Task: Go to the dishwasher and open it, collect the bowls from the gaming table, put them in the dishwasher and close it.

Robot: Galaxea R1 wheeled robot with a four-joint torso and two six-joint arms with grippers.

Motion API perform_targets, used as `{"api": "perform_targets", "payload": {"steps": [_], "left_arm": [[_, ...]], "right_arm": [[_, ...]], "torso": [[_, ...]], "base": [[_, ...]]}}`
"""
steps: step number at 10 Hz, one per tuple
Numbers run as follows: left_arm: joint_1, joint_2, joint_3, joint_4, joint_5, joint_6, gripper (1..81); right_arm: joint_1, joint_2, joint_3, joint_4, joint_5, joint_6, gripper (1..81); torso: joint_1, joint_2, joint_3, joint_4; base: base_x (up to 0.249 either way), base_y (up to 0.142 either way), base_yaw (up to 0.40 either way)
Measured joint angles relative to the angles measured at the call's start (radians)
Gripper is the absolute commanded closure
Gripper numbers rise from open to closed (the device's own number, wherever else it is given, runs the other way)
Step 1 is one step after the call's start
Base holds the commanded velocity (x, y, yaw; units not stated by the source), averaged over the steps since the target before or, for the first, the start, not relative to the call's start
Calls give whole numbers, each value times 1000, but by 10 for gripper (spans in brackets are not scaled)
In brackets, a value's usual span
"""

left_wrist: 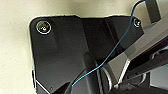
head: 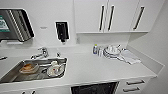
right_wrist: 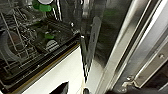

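Note:
The dishwasher (head: 95,88) stands open under the white counter, showing as a dark gap at the lower edge of the head view. In the right wrist view its dark interior with wire racks (right_wrist: 30,45) lies close by, holding green fittings and a round grey item. The steel inner face of the door (right_wrist: 140,37) runs alongside. My right gripper (right_wrist: 88,55) hangs between rack and door as a dark slim shape. The left wrist view looks down over my own dark plate onto pale speckled floor (left_wrist: 15,50). The gaming table and its bowls are out of view.
A steel sink (head: 15,73) holds used dishes (head: 55,70), with a tap (head: 41,53) behind it. On the counter (head: 100,67), stacked plates (head: 112,52), small bottles (head: 95,49) and a cloth (head: 130,58) sit at the back right. Drawers (head: 135,85) are to the right of the dishwasher; wall cabinets (head: 107,15) hang above.

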Motion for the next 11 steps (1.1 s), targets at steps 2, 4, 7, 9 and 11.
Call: {"api": "perform_targets", "payload": {"steps": [2, 4, 7, 9, 11], "left_arm": [[0, 0, 0, 0, 0, 0, 10], [-2, 0, 0, 0, 0, 0, 10], [-11, 3, 0, 1, 0, 0, 10], [-11, 4, 0, 1, 0, 0, 10], [-5, 5, 0, 0, 1, 0, 10]], "right_arm": [[3, -40, 29, 0, 3, -1, 10], [-5, -109, 83, 0, 6, -2, 10], [-104, -254, 93, -2, 9, -10, 10], [-174, -242, 66, -10, 4, -16, 10], [-183, -218, -13, -20, 2, -20, 10]], "torso": [[0, 0, 0, 0], [0, 0, 0, 0], [0, 0, 0, 0], [1, -3, 0, 0], [26, -41, 0, 0]], "base": [[0, 0, 0], [0, 0, 0], [0, 0, 0], [0, 0, 0], [0, 0, 0]]}}
